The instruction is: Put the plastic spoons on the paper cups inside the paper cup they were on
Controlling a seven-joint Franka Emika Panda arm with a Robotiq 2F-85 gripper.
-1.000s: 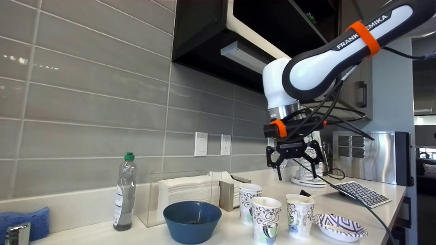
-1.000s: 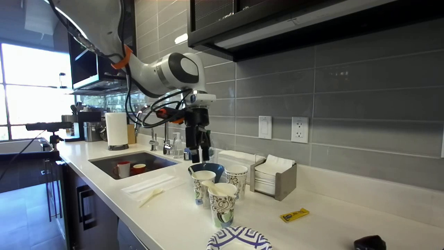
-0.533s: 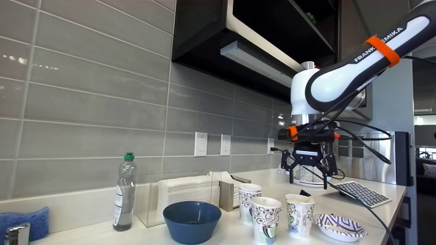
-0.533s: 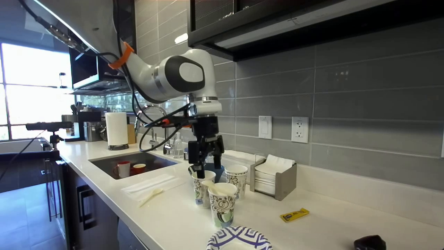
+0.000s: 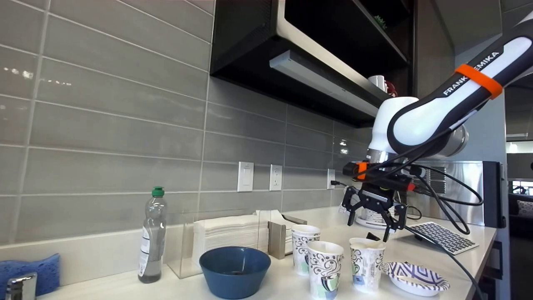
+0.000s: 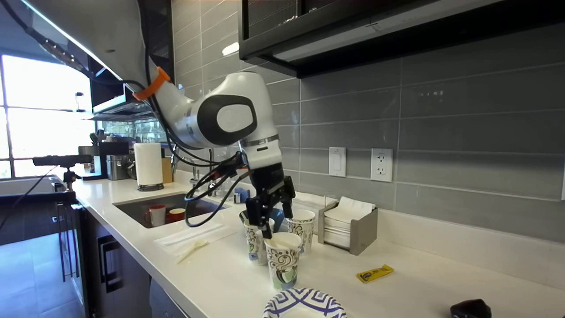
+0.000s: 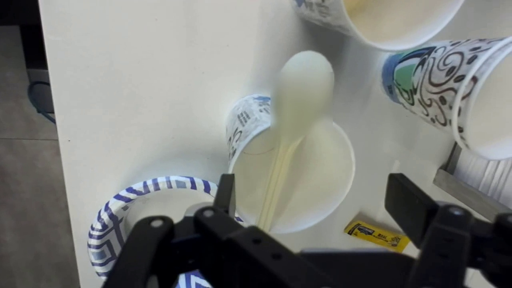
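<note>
- Gone from upright to a plain tilt in the last half second: the gripper (image 5: 368, 230), one fingertip now lower than the other; from where I stand, the cups (image 5: 326, 271) have kept their places;
- Its jaws stand wide apart; the spoon (image 7: 298, 112) lies across the mouth of the paper cup (image 7: 324, 172), its handle end between the jaws as the wrist view has it, scoop toward the top of the frame; whether a finger touches cup or spoon I cannot tell;
- Wrist view shows that spoon nearly full length; both exterior views give only a short pale stretch of it;
- Green-capped bottle (image 5: 153, 246) at left and keyboard (image 5: 443, 236) at right turn up in an exterior view; second spoon (image 6: 192, 250) and sink (image 6: 134, 210), both left of centre, in an exterior view;
- Three cups by my count: one under the spoon; a patterned cup (image 7: 444, 88) at right of the wrist view, rim doubled, nesting hard to judge; a third cup (image 7: 392, 20) cut by the top edge;
- One blue bowl (image 5: 234, 273), one plate (image 5: 420, 277), one yellow packet (image 7: 376, 236); two spoons plainly seen.
</note>
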